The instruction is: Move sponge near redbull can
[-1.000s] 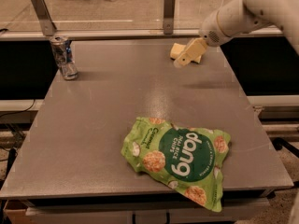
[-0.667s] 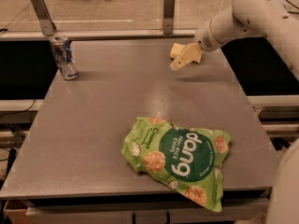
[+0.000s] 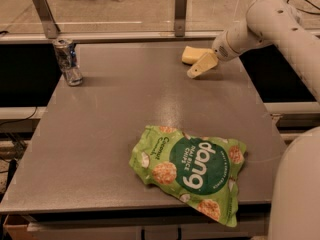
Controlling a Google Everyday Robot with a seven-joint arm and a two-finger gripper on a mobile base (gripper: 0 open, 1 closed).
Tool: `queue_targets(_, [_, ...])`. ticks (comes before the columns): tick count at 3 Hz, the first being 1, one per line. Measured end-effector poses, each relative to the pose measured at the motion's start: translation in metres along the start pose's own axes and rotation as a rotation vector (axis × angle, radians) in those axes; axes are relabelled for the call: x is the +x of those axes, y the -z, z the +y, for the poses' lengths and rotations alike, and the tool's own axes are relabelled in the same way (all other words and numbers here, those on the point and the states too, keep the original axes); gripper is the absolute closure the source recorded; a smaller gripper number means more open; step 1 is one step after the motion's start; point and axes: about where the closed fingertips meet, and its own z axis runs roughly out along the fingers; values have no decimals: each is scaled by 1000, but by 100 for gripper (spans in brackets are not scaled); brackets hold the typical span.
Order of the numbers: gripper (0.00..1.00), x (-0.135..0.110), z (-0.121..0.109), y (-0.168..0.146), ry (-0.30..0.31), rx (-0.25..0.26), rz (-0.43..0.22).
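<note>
The sponge (image 3: 191, 54) is a pale yellow block lying flat at the far right of the grey table (image 3: 125, 124). My gripper (image 3: 199, 67) is cream-coloured and reaches in from the right. It sits right in front of the sponge, touching or partly overlapping its near edge, low over the table. The redbull can (image 3: 67, 61), silver and blue and dented, stands upright at the far left corner, well away from the sponge.
A green "dang" snack bag (image 3: 192, 169) lies flat at the front centre-right of the table. Two metal posts (image 3: 44, 13) (image 3: 180, 11) stand along the back edge. My white arm (image 3: 295, 44) runs down the right side.
The gripper has come down and slightly toward the front, by the sponge's near edge. More of the arm has swung into view on the right. Sponge, can and bag have not moved.
</note>
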Motion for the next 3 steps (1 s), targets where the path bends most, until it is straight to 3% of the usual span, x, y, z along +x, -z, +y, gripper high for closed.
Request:
queue_targets(1, [18,3,-9,4,-13,14,-9])
queue_targets(2, [42,-2,-12,14,-8,13,-36])
queue_targets(3, [65,-8,0,13,9,-28,-48])
